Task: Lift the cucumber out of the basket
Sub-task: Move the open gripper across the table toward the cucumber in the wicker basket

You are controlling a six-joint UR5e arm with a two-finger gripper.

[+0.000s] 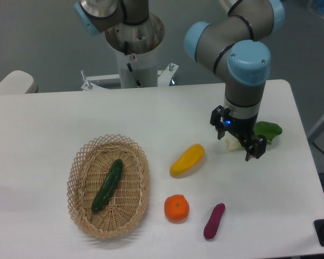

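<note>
Behind the arm's wrist on the right side of the white table, a leafy bok choy is mostly hidden; only a green leaf and a bit of pale stem peek out past the gripper. From where I stand the gripper's dark fingers point down and look spread apart with nothing between them, though the near one is hard to make out against the stem behind it. A small blue light glows on the gripper body. On the arm's base column there is a small sticker with red on it, too tiny to read. The arm's upper links are cut off by the top edge of the view.

Over on the left sits the oval wicker basket, and the cucumber lies inside it, slanted from lower left to upper right, alone on the woven floor and well apart from the gripper. Between basket and gripper lie a yellow squash, an orange nearer the front edge, and a small purple eggplant just right of the orange.
</note>
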